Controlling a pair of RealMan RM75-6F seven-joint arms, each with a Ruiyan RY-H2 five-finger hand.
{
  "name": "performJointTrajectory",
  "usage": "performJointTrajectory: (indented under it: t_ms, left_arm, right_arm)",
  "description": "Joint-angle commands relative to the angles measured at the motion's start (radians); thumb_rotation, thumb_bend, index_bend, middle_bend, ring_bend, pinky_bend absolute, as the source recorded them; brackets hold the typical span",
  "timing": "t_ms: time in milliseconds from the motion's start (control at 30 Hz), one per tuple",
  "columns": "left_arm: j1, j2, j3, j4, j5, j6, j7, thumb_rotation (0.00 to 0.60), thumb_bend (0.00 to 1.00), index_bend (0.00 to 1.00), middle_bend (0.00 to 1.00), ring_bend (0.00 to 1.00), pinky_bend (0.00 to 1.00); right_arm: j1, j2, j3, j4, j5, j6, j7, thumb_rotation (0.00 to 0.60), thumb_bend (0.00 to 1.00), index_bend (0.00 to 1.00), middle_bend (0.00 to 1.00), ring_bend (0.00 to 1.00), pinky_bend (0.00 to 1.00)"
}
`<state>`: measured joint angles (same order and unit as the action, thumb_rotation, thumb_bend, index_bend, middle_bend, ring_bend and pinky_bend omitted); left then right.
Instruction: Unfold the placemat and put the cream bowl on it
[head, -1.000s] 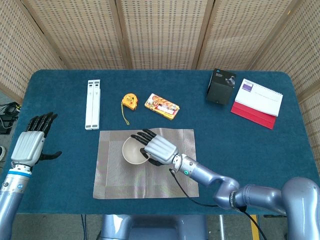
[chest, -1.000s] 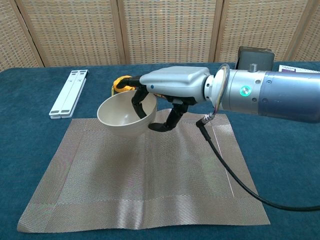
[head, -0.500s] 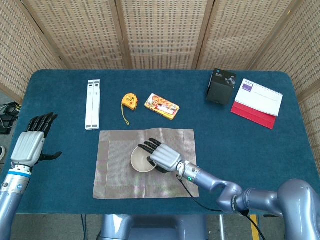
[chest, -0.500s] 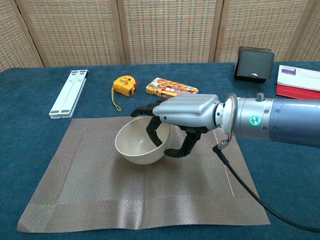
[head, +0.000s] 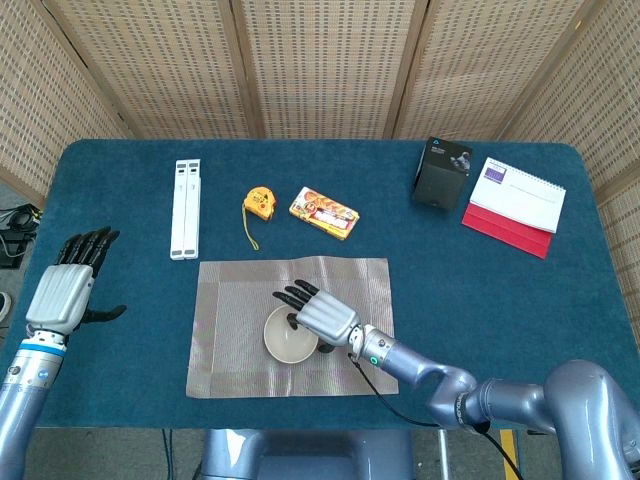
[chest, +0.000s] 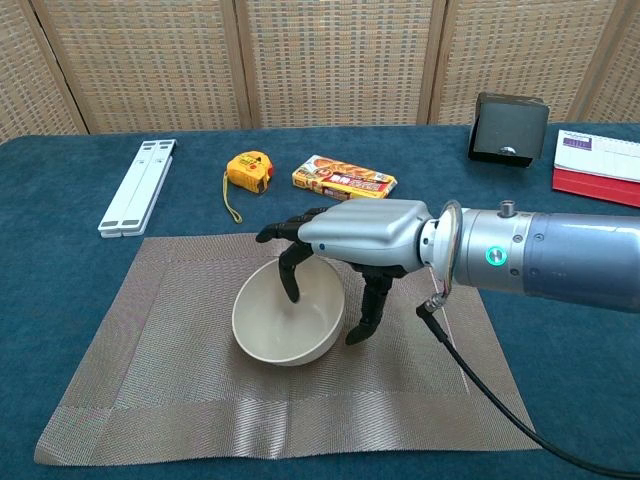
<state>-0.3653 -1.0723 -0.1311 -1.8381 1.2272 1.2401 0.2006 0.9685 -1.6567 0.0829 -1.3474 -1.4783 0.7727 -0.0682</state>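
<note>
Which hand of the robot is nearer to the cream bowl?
The right. The right hand is directly over the cream bowl, fingers at its rim. The left hand is off the placemat, far beyond its left edge.

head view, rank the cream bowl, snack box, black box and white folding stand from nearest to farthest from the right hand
From the right hand:
1. Cream bowl, under the hand's fingers, on the placemat.
2. Snack box, straight beyond the mat's far edge.
3. White folding stand, far side, off to the left.
4. Black box, far right, beside the calendar.
The stand and the black box are fairly close in distance; that order is less sure.
</note>
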Motion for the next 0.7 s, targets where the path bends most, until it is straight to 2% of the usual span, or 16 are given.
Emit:
performJointTrajectory:
  t_ms: [33,133,267,433,567,600,700]
  left_arm:
    - [0.001,0.000,0.000,0.000,0.003,0.001,-0.001,0.600,0.00,0.00,0.00,0.00,0.00]
    - [0.001,0.002,0.000,-0.001,0.007,0.002,-0.007,0.600,0.00,0.00,0.00,0.00,0.00]
    - [0.001,0.003,0.002,-0.001,0.013,0.001,-0.010,0.600,0.00,0.00,0.00,0.00,0.00]
    - [0.008,0.006,0.005,-0.007,0.028,0.016,-0.010,0.600,0.00,0.00,0.00,0.00,0.00]
    - [0.019,0.005,0.012,-0.008,0.049,0.037,-0.003,0.600,0.00,0.00,0.00,0.00,0.00]
    - [0.028,0.004,0.018,-0.007,0.060,0.052,0.001,0.600,0.00,0.00,0.00,0.00,0.00]
    - [0.054,-0.006,0.034,0.001,0.096,0.095,0.000,0.600,0.00,0.00,0.00,0.00,0.00]
  right_arm:
    - [-0.011,0.007,0.009,-0.016,0.025,0.006,-0.021,0.600,0.00,0.07,0.00,0.00,0.00]
    - [-0.037,0.074,0.006,-0.092,0.014,0.049,-0.020,0.600,0.00,0.00,0.00,0.00,0.00]
    - [-0.066,0.164,-0.007,-0.181,0.003,0.080,-0.042,0.600,0.00,0.00,0.00,0.00,0.00]
    - [-0.142,0.348,-0.056,-0.308,-0.044,0.174,-0.114,0.600,0.00,0.00,0.00,0.00,0.00]
    - [-0.225,0.468,-0.097,-0.325,-0.093,0.288,-0.189,0.600,0.00,0.00,0.00,0.00,0.00]
    - [-0.275,0.511,-0.114,-0.316,-0.099,0.351,-0.211,0.600,0.00,0.00,0.00,0.00,0.00]
    - [-0.377,0.560,-0.137,-0.306,-0.078,0.463,-0.216,0.600,0.00,0.00,0.00,0.00,0.00]
